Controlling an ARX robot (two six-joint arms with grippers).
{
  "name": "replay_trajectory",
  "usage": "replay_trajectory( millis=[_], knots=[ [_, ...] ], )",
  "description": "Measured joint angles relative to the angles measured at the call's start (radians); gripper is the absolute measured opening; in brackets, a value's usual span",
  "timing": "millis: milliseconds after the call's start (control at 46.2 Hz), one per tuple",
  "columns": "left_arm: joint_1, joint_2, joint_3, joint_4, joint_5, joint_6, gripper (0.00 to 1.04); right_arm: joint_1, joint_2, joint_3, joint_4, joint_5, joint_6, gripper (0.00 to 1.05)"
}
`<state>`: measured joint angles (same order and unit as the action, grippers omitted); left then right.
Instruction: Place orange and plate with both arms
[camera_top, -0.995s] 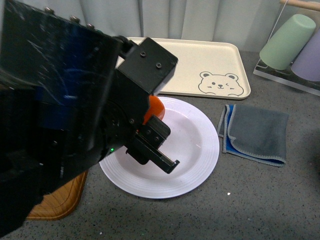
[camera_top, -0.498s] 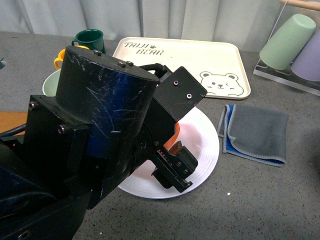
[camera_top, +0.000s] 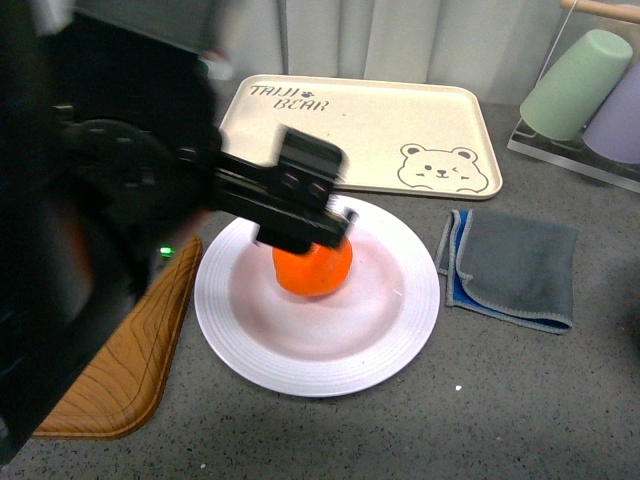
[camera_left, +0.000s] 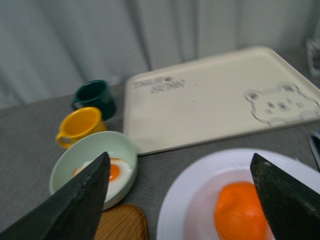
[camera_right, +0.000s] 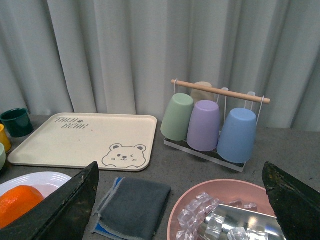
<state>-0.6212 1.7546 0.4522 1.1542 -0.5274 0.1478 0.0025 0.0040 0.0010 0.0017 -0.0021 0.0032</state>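
The orange (camera_top: 312, 268) lies free in the middle of the white plate (camera_top: 400, 330) on the grey table. My left gripper (camera_top: 300, 215) is blurred, open and empty, just above and behind the orange without gripping it. In the left wrist view the open left gripper (camera_left: 180, 157) looks down on the plate (camera_left: 185, 200), with the orange (camera_left: 240, 212) by one finger. My right gripper (camera_right: 180, 165) is open and empty, off to the right and out of the front view. Its wrist view shows the orange (camera_right: 17, 202) and the plate (camera_right: 40, 180) at the edge.
A cream bear tray (camera_top: 380, 130) lies behind the plate and a wooden tray (camera_top: 120, 370) to its left. A grey cloth (camera_top: 510, 265) and a cup rack (camera_top: 590, 90) are on the right. A green bowl with a fried egg (camera_left: 95, 165), a yellow cup (camera_left: 82, 125), a green mug (camera_left: 95, 95) and a pink bowl of ice (camera_right: 225, 210) stand nearby.
My left arm has pulled up, still over the plate. The orange, earlier hidden between the fingers, now lies uncovered and released in the plate.
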Motion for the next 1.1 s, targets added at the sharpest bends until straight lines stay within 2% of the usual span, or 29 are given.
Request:
replay_trajectory(
  millis=[65, 108, 281, 389, 498, 671, 1060, 1104],
  knots=[
    [0.056, -0.039, -0.111, 0.173, -0.012, -0.081, 0.69, 0.000, 0.000, 0.000, 0.000, 0.001, 0.000, 0.95],
    [0.090, -0.085, -0.154, 0.189, 0.007, -0.103, 0.62, 0.000, 0.000, 0.000, 0.000, 0.001, 0.000, 0.95],
    [0.227, -0.328, -0.316, 0.114, 0.147, -0.135, 0.24, 0.000, 0.000, 0.000, 0.000, 0.000, 0.000, 0.95],
    [0.292, -0.452, -0.367, 0.037, 0.208, -0.141, 0.04, 0.000, 0.000, 0.000, 0.000, 0.001, 0.000, 0.95],
    [0.344, -0.579, -0.401, -0.051, 0.265, -0.147, 0.04, 0.000, 0.000, 0.000, 0.000, 0.000, 0.000, 0.95],
    [0.411, -0.811, -0.407, -0.278, 0.323, -0.148, 0.04, 0.000, 0.000, 0.000, 0.000, 0.000, 0.000, 0.95],
    [0.510, -1.111, -0.431, -0.525, 0.420, -0.150, 0.04, 0.000, 0.000, 0.000, 0.000, 0.000, 0.000, 0.95],
    [0.536, -1.141, -0.431, -0.554, 0.460, -0.150, 0.04, 0.000, 0.000, 0.000, 0.000, 0.000, 0.000, 0.95]
  ],
)
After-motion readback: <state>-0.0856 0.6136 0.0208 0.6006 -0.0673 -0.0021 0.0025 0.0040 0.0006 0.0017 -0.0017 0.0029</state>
